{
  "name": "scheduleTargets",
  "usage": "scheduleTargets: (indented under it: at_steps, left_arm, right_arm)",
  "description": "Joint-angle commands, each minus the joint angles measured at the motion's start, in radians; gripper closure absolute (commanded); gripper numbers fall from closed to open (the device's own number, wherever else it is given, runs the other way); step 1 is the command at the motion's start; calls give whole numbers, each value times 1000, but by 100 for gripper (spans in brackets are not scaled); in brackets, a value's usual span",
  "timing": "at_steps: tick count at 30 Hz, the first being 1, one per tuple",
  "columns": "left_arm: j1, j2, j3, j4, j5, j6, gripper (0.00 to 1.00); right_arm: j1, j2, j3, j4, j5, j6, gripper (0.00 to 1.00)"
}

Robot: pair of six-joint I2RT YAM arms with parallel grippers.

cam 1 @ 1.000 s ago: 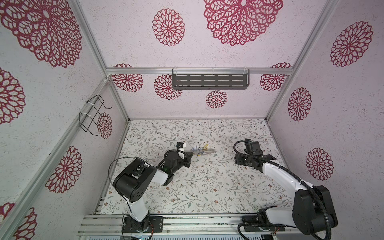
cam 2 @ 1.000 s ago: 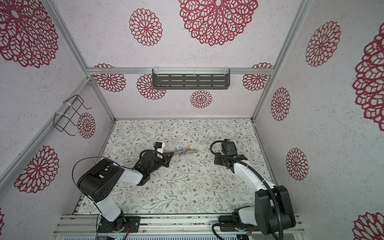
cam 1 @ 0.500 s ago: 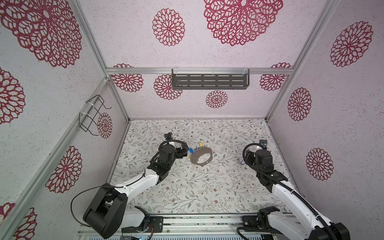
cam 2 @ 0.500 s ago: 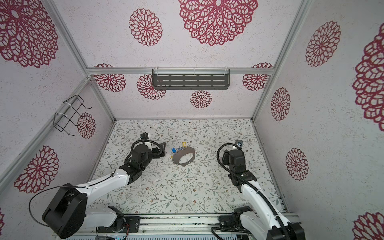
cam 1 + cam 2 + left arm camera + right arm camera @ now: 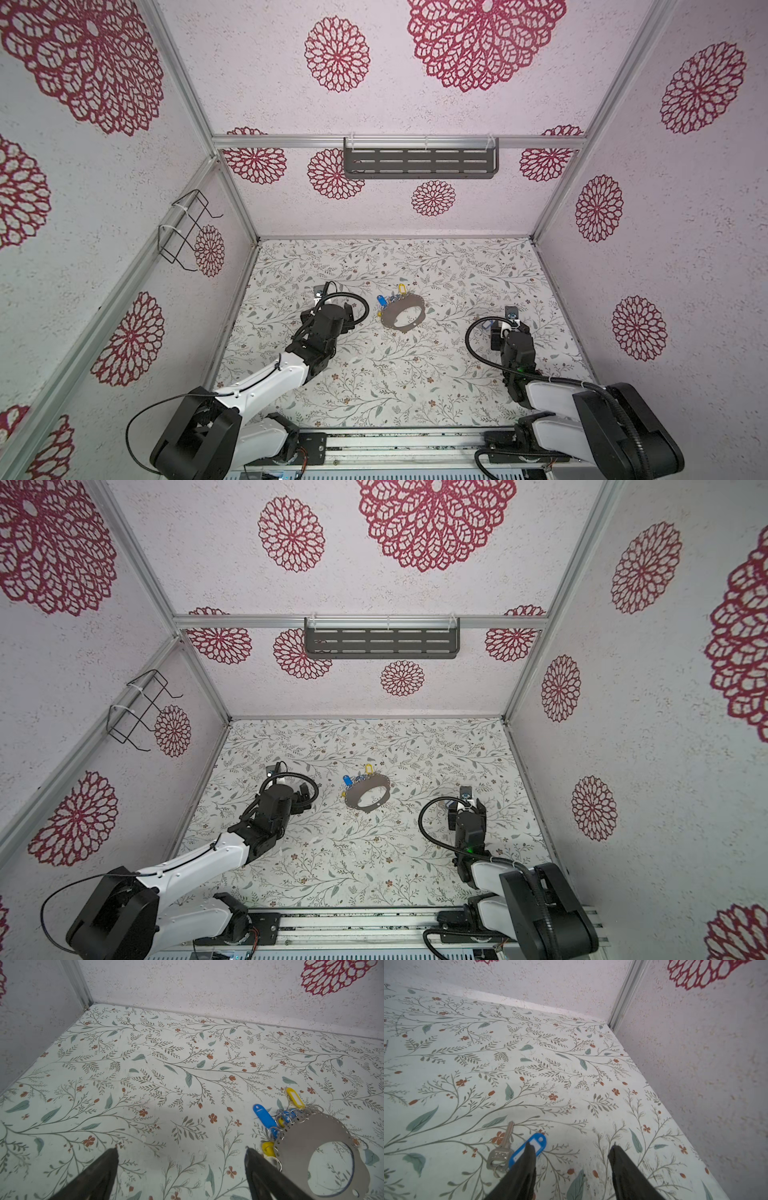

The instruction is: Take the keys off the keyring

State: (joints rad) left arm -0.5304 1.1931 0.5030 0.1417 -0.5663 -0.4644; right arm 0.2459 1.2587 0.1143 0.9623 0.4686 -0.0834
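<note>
The keyring (image 5: 402,318) (image 5: 368,796) is a flat grey hoop with small holes along its rim, lying on the floral table. The keys (image 5: 390,297) (image 5: 268,1119), yellow and blue tags on small metal loops, cluster at its far-left rim. My left gripper (image 5: 180,1150) (image 5: 348,311) stands open and empty just left of the keyring (image 5: 301,1147), one fingertip (image 5: 252,1157) close to a yellow tag. My right gripper (image 5: 571,1147) is open near the right wall. A loose blue tag (image 5: 534,1142) with a silver key (image 5: 502,1150) lies beside one of its fingers, partly hidden by it.
Patterned walls close in the table on three sides. A grey slotted shelf (image 5: 419,160) hangs on the back wall and a wire rack (image 5: 185,226) on the left wall. A metal rail (image 5: 407,440) runs along the front edge.
The left gripper has opened and let go of the keyring, which now lies flat on the table. Both arms have drawn back from the middle.
</note>
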Motion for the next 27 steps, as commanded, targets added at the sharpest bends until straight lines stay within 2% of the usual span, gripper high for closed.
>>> scheduleTargets:
  at_steps: [1, 4, 8, 9, 12, 16, 17, 18, 20, 23, 27]
  left_arm:
    - [-2, -45, -12, 102, 5, 3, 3]
    - [-2, -66, -3, 85, 11, 23, 3]
    - [-2, -102, 37, 0, 3, 26, 3]
    - [-3, -113, 51, -26, 11, 26, 3]
    - [-2, -137, 74, -59, 59, 47, 3]
    - [-5, -142, 96, -38, 68, 73, 3]
    - [-8, -141, 112, -48, 48, 39, 3]
    - [-10, -139, 131, -62, 21, 6, 3]
    - [-10, -137, 155, -82, 9, -3, 3]
    - [-8, -122, 142, -10, -39, 139, 3]
    - [3, -57, 36, 363, -234, 443, 3]
  right_arm:
    - [-25, 57, 48, 194, 8, -20, 39]
    - [-37, 138, 78, 265, -24, -29, 38]
    - [-53, 216, 123, 249, -8, -18, 35]
    - [-65, 219, 128, 244, -18, -3, 32]
    - [-91, 233, 110, 293, 15, 38, 15]
    - [-156, 255, 95, 308, -63, 106, 11]
    - [-164, 310, 95, 386, -64, 93, 2]
    - [-164, 274, 116, 269, -68, 114, 1]
    - [-175, 294, 124, 300, -62, 115, 1]
    - [-169, 287, 124, 282, -59, 113, 1]
    - [-169, 286, 123, 291, -61, 114, 1]
